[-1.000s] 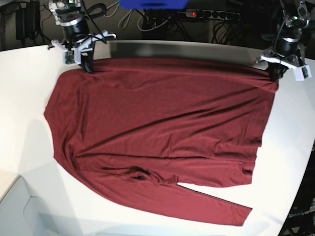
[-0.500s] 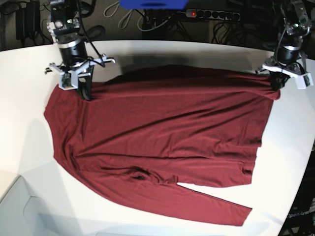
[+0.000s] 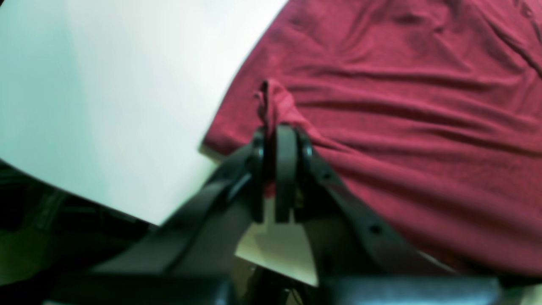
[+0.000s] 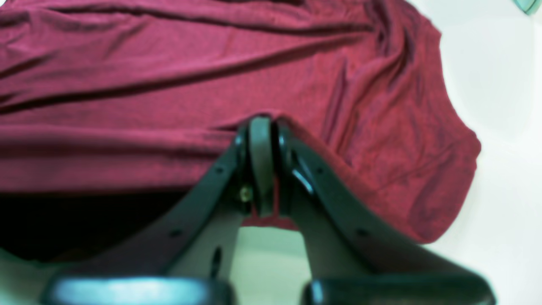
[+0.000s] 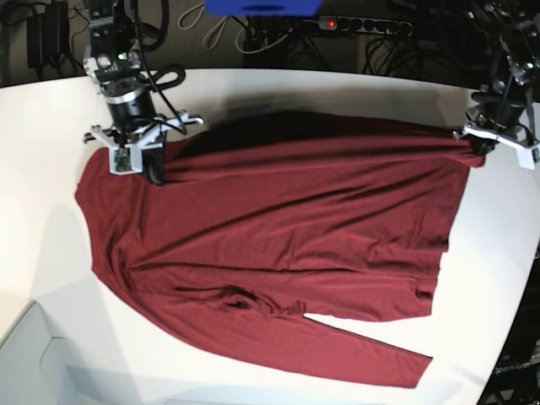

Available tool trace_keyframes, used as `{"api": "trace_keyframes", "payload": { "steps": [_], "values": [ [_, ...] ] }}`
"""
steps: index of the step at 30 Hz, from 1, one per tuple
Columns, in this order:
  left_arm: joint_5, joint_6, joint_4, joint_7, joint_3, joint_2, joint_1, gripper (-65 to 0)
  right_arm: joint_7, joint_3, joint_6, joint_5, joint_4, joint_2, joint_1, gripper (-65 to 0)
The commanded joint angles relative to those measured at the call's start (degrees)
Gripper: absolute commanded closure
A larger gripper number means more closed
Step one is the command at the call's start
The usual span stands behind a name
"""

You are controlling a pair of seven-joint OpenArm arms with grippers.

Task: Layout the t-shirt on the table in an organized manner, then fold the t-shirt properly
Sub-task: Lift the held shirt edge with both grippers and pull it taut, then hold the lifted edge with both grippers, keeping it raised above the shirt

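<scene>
T-shirt [image 5: 278, 245] lies spread on the table [image 5: 42, 169], its far edge pinched in both our left gripper [image 3: 277, 140] and right gripper [image 4: 262, 131], so we should draw them evenly, keeping the cloth taut.

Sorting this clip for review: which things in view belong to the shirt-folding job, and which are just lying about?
Part of the job:
- t-shirt, maroon, spread out
- table, white
- left gripper, jaws shut on the shirt's edge
- right gripper, jaws shut on the shirt's edge

Just lying about:
- power strip behind the table
- cables behind the table
- blue object at the top edge
</scene>
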Motion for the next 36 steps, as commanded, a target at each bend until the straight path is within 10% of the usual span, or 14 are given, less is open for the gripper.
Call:
{"api": "trace_keyframes", "payload": {
  "steps": [1,36],
  "values": [
    [-0.01,0.12,0.86,-0.66,-0.94,-0.86,-0.82,-0.5,1.58,0.17,-0.01,0.06,-0.08,0.38,0.74,0.0],
    [0.08,0.12,-21.91,-0.92,-1.12,-3.58,-11.72,-0.9,1.66,-2.73,0.08,-0.11,-6.59,0.38,2.41,0.0]
  ]
}}
